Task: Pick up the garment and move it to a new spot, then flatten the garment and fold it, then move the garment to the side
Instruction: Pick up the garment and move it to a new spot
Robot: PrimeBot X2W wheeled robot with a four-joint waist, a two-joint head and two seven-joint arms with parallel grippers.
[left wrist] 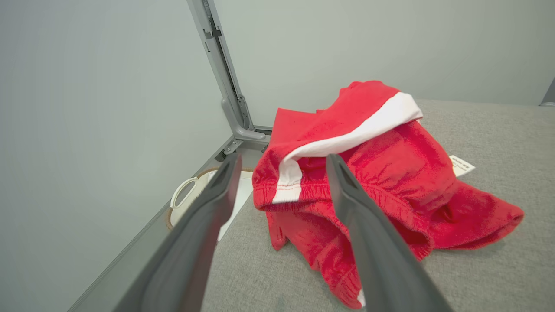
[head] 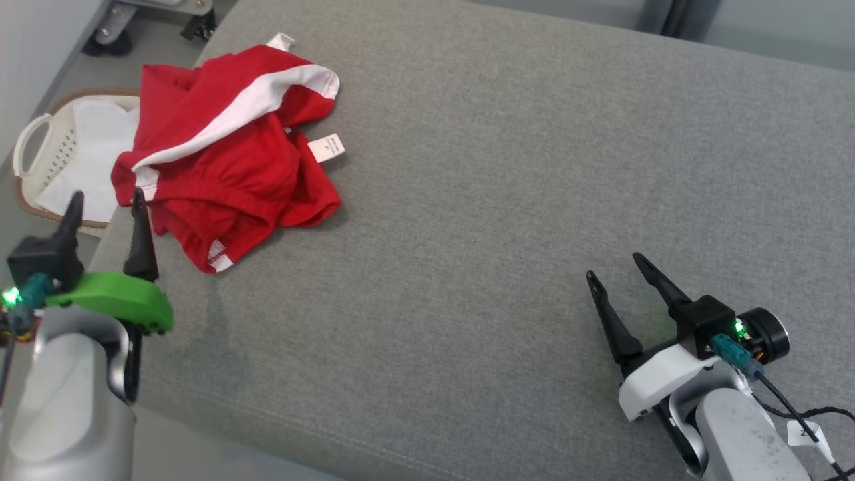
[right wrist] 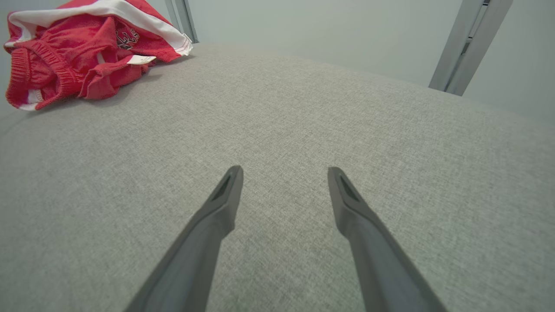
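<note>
Left gripper [head: 107, 194]: two long black fingers [left wrist: 373, 242], each tapering to a point with a recessed slot near the tip, set on a bright green housing [head: 113, 304] beside a black block [head: 40, 260], a teal connector [head: 33, 288] and a lit green lamp [head: 9, 296]; left forearm [head: 67, 401] pale grey, smooth and rounded. Right gripper [head: 614, 265]: matching fingers on a white housing [head: 658, 387], with a black cylindrical unit [head: 768, 334], a teal plug [head: 731, 353] feeding a black cable [head: 791, 407], and a white tag [head: 801, 433] marked with a partly legible "2". Right forearm [head: 748, 434] pale grey, finely speckled.
</note>
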